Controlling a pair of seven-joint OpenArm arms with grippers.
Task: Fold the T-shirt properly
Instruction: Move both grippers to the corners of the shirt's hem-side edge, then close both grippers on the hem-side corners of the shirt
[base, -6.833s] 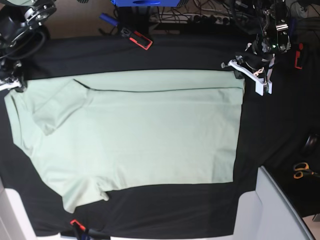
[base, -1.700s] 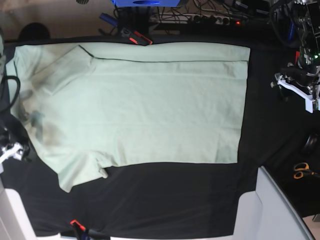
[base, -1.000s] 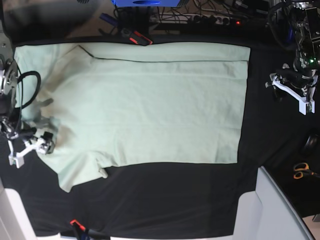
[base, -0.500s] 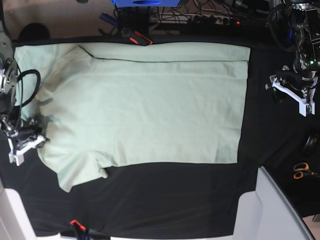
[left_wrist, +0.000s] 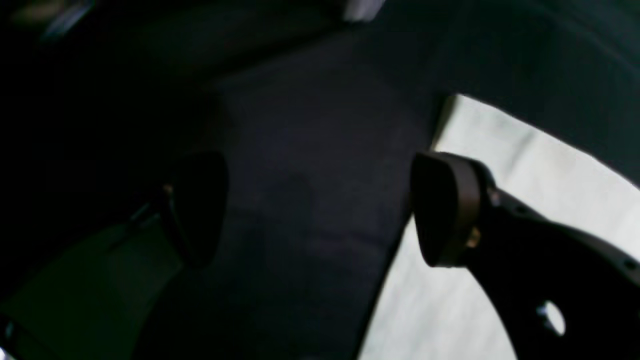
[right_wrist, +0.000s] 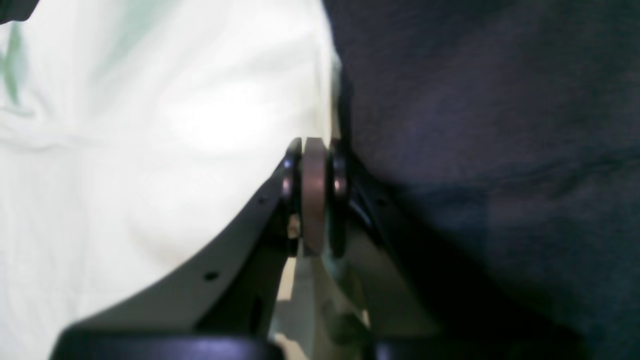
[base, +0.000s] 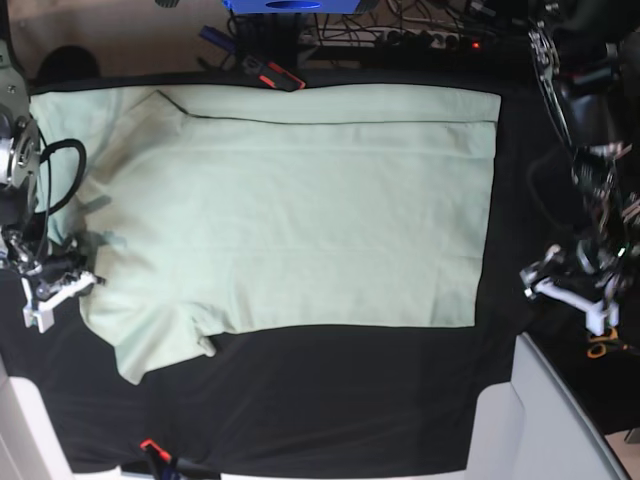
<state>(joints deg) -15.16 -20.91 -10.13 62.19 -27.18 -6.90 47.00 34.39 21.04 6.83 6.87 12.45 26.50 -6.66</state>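
The pale mint-green T-shirt (base: 290, 200) lies flat on the black cloth (base: 350, 400), with its sleeves toward the left in the base view. My right gripper (base: 60, 282) sits at the shirt's left edge. In the right wrist view that gripper (right_wrist: 313, 195) is shut, pinching a thin strip of the T-shirt (right_wrist: 150, 125) right at its hem. My left gripper (base: 565, 290) hovers over bare black cloth just off the shirt's lower right corner. The left wrist view shows my left gripper (left_wrist: 317, 210) wide open with nothing in it, the T-shirt (left_wrist: 525, 200) lying behind its right finger.
A red-and-black clamp (base: 272, 75) lies at the table's back edge and another (base: 155, 450) at the front left. Orange-handled scissors (base: 605, 342) lie at the far right. A grey-white bin (base: 545, 420) stands at the front right. Cables crowd the back.
My left arm has moved down the right side toward the shirt's lower right corner, and its jaws have opened wider. My right gripper has closed on the shirt's left edge.
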